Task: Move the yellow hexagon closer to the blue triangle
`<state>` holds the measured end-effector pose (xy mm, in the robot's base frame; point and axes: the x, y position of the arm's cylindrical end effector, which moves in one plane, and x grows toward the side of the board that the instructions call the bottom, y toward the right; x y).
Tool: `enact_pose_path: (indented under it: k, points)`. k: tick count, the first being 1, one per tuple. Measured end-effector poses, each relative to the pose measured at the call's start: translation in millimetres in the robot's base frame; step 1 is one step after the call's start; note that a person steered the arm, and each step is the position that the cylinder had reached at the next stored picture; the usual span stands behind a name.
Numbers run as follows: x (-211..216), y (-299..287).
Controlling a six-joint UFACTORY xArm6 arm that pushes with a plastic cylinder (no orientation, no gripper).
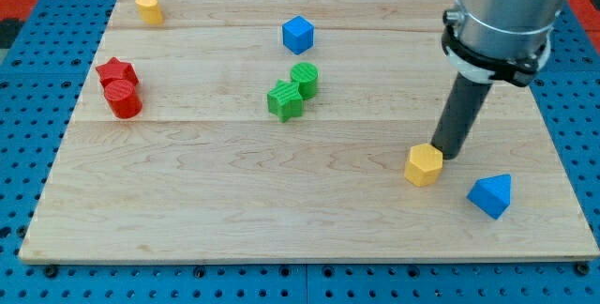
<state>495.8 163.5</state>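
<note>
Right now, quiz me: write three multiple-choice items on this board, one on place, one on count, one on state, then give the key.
1. Where is my tip?
A. Touching the yellow hexagon's upper right side
B. Beside the red blocks
C. Over the blue cube

2. How many green blocks are there?
A. One
B. Two
C. Four

3. How do the yellow hexagon and blue triangle stand?
A. Stacked
B. Pressed together
C. Apart, with bare board between

Key: 1 A, the rod ends at the hexagon's edge. 2 B, the green star and green cylinder sit together at mid-board. 3 C, wood shows between them.
</note>
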Motion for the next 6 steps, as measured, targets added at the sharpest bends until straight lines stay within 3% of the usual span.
enact_pose_path:
  k: [1,2,4,6]
  points:
    - [-30.1,-18.7]
    - [-4.5,-52.9]
    - [16.1,-1.2]
    - [-2.7,-10.1]
